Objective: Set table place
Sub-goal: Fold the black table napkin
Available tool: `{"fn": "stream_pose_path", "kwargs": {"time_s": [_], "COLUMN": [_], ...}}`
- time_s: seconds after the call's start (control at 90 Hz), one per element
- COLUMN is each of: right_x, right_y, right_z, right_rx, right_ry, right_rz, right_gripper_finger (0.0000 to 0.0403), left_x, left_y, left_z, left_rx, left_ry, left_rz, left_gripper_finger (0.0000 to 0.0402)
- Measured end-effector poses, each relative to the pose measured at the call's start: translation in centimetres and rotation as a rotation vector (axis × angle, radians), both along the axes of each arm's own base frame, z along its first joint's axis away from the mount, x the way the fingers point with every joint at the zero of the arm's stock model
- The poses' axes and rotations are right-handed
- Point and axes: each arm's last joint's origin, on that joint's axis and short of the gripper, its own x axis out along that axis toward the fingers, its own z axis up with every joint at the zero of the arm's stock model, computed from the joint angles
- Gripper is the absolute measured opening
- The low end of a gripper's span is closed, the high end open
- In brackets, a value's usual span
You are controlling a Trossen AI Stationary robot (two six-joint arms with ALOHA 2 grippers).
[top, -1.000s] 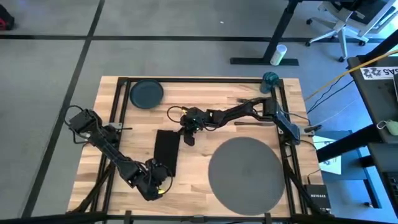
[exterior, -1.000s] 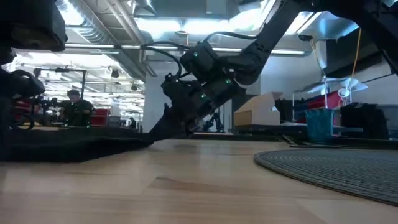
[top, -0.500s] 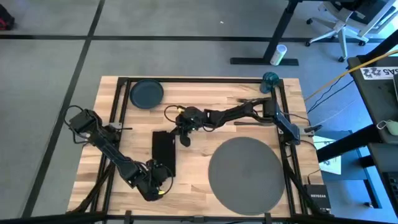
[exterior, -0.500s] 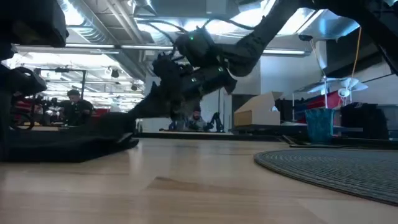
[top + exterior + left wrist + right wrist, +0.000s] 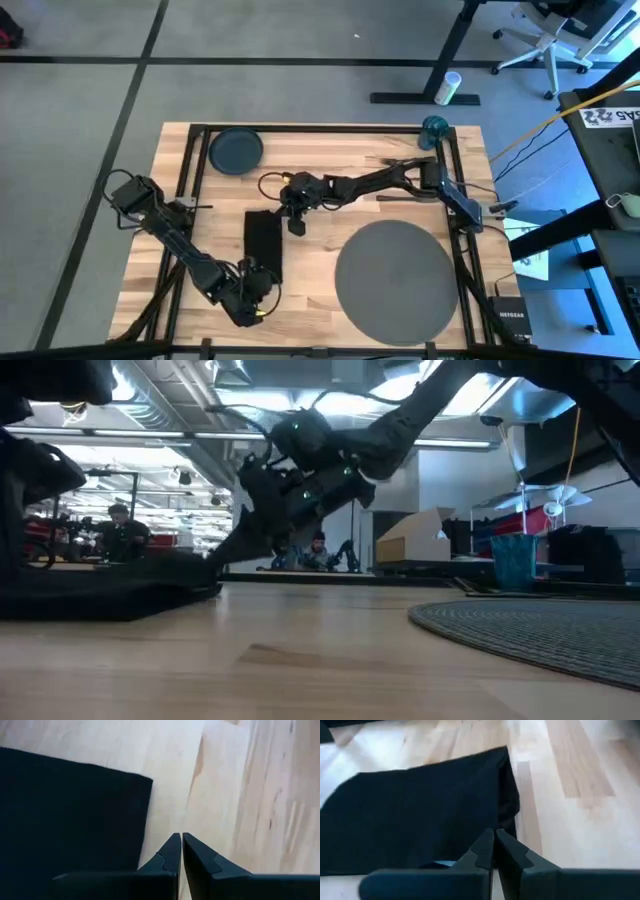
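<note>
The black napkin [image 5: 263,240] lies flat on the table [image 5: 330,150], left of the round grey placemat [image 5: 393,275]. My right gripper [image 5: 290,218] is shut and reaches in from the right to the napkin's far right corner [image 5: 507,795]. My left gripper [image 5: 260,285] is shut over bare wood just off the napkin's near right corner [image 5: 145,782]; it touches nothing. A dark plate [image 5: 236,150] rests at the far left, and a teal cup [image 5: 434,128] stands at the far right. My right gripper has its shut fingertips [image 5: 222,552] on the napkin's right edge [image 5: 512,817] near the far corner, slanting down from the table's right. The cloth is slightly rumpled there. Whether a layer is pinched between the fingers I cannot tell. The napkin stays on the table.
Black metal rails [image 5: 190,170] run along the table's sides. Bare wood lies between the napkin and the placemat. Beyond the far edge the low view shows a person [image 5: 120,530] and boxes [image 5: 420,535].
My right gripper has moved a little toward the table's left edge, its fingertips staying at the napkin's right edge. The napkin has slid a short way left along the table and still lies flat.
</note>
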Motion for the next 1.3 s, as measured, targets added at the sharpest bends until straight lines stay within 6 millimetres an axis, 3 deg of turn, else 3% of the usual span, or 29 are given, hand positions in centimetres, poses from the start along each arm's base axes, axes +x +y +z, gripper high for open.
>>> {"fn": "stream_pose_path", "kwargs": {"time_s": [0.267,0.622,0.756,0.889,1.1,1.3], "right_x": [0.1,0.3,0.3,0.7,1.4,1.7], "right_y": [-0.1,-0.9,-1.1,-1.3,-1.3,-1.3], "right_z": [-1.2,-0.8,-0.7,0.0,1.1,2.0], "right_rx": [-0.01,-0.028,-0.047,-0.081,-0.187,-0.267], "right_ry": [0.009,-0.042,-0.062,-0.122,-0.105,-0.011], "right_rz": [-0.041,-0.047,-0.009,0.073,0.186,0.252], "right_gripper_finger": [0.0011,0.0101,0.0115,0.0097,0.001,0.0001], "left_x": [0.0,-0.2,-0.3,-0.3,-1.0,-2.7], "left_y": [0.0,-0.4,-0.5,-0.3,0.8,1.1], "left_z": [0.0,0.0,0.0,0.0,0.4,1.7], "left_rx": [-0.002,-0.012,0.002,0.057,0.168,0.223], "left_ry": [-0.001,-0.008,-0.006,-0.022,-0.016,-0.086], "left_rz": [0.002,-0.008,-0.033,-0.054,0.024,0.106], "left_gripper_finger": [0.0,0.0,0.0,0.0,0.0,0.0]}}
